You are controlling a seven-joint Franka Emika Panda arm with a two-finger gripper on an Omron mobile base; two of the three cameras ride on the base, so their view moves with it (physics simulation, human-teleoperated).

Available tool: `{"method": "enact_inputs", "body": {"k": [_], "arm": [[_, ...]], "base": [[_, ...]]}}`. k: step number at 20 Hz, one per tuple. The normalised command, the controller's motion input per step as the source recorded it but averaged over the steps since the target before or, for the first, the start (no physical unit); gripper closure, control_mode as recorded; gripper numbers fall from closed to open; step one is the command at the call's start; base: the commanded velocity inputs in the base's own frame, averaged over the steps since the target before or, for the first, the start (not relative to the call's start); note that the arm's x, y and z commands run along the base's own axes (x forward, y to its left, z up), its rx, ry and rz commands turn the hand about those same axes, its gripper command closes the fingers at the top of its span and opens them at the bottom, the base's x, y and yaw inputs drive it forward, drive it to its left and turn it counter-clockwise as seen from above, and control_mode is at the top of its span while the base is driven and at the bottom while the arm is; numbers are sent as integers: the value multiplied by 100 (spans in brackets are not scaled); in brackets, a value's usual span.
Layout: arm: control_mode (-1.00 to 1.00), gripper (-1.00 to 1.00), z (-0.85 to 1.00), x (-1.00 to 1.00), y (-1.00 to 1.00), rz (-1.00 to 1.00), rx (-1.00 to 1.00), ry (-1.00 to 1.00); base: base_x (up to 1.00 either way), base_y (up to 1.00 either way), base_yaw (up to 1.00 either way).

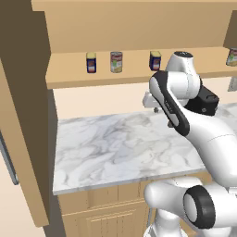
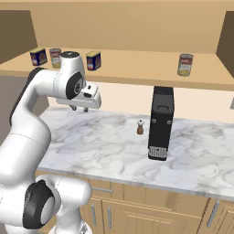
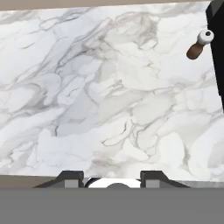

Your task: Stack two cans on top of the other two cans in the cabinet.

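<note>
The fingers are spread open with nothing gripped, and the gripper is held pointing down above the marble counter, below the cabinet shelf. On that shelf two short blue cans stand with a taller can between them, the other tall can well apart. To do the reach well, the fingers should stay spread and the hand be raised level with a tall can before closing in; the fingertips are hard to make out in the base views, and labels cannot be read.
</note>
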Motion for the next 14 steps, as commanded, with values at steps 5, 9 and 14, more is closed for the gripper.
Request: {"method": "enact_inputs", "body": {"k": [5, 9, 14], "arm": [[-100, -100, 0, -17, 2, 4, 0, -5], [-100, -100, 0, -43, 1, 2, -2, -28], [-100, -100, 15, -29, 12, 1, 0, -46]], "base": [[0, 0, 0], [0, 0, 0], [0, 0, 0]]}}
